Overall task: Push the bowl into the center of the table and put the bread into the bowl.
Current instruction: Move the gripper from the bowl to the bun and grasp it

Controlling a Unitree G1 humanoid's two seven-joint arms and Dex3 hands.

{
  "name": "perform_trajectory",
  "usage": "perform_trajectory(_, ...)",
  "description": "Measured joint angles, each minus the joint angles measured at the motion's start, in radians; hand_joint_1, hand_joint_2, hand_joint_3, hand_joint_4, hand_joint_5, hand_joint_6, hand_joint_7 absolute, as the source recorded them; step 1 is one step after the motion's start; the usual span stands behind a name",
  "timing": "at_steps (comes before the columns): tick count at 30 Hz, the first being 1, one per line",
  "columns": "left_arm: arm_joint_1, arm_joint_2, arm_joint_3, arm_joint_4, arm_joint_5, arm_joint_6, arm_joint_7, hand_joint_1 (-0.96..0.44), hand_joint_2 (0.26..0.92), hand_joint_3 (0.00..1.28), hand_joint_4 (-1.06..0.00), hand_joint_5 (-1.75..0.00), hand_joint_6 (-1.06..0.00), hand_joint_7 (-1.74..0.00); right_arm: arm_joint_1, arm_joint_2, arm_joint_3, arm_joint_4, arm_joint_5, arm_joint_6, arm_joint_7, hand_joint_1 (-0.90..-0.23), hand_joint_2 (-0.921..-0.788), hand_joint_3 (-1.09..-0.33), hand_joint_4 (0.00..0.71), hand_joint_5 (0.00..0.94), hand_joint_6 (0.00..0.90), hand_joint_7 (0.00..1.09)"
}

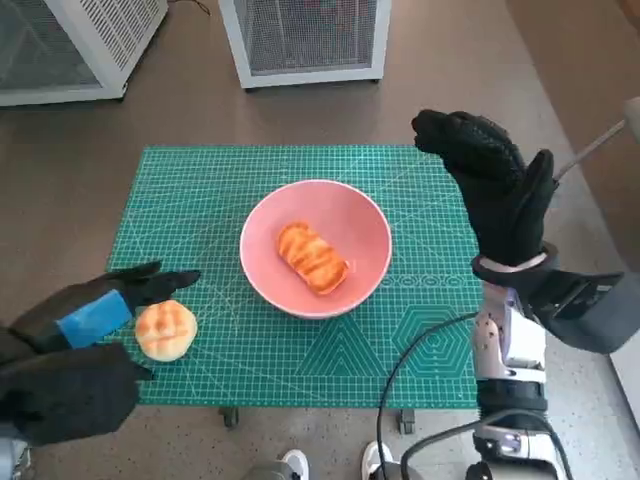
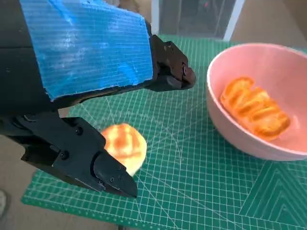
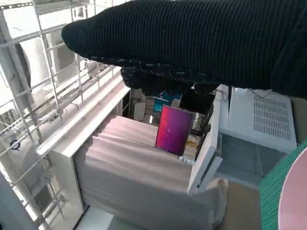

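A pink bowl (image 1: 352, 228) stands near the middle of the green cutting mat (image 1: 210, 190), and a long striped bread (image 1: 312, 257) lies inside it. A second, round bread bun (image 1: 166, 330) rests on the mat near its front left corner. My left hand (image 1: 85, 335) is open above the mat near that bun, not yet around it, as the left wrist view shows: bun (image 2: 123, 146), fingers (image 2: 76, 153). My right hand (image 1: 495, 185) is open, raised above the mat's right edge, holding nothing.
Two white mesh-fronted cabinets (image 1: 305, 35) stand on the floor beyond the table. A black cable (image 1: 420, 350) loops over the mat's front right. A person's shoes (image 1: 295, 462) show below the front edge. The right wrist view shows shelving and a magenta screen (image 3: 173, 128).
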Motion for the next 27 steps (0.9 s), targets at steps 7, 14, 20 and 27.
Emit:
perform_trajectory(7,-0.007,0.002,-0.101,0.074,0.078,0.000,0.061,0.08,0.732,0.01,-0.13,0.00,-0.28,0.00,0.000,-0.005,0.000,-0.005,0.002,0.002,0.010,-0.645,-0.921,-0.685,0.181,0.000,0.071,0.39)
perform_trajectory(14,-0.025,0.001,-0.183,0.128,0.153,0.002,0.104,0.09,0.736,0.01,-0.14,-0.01,-0.28,0.00,0.000,-0.010,-0.002,-0.005,0.002,0.002,0.012,-0.641,-0.921,-0.684,0.182,0.000,0.070,0.39)
perform_trajectory(20,-0.041,-0.007,-0.233,0.154,0.201,0.019,0.116,0.10,0.739,0.01,-0.14,0.00,-0.28,0.00,0.000,-0.011,-0.003,-0.005,0.002,-0.001,0.012,-0.638,-0.921,-0.682,0.182,0.001,0.071,0.39)
perform_trajectory(27,-0.054,-0.022,-0.280,0.189,0.244,0.038,0.116,0.09,0.743,0.01,-0.15,0.00,-0.29,-0.01,0.000,-0.013,-0.004,-0.005,0.001,-0.005,0.012,-0.631,-0.921,-0.682,0.183,0.001,0.072,0.39)
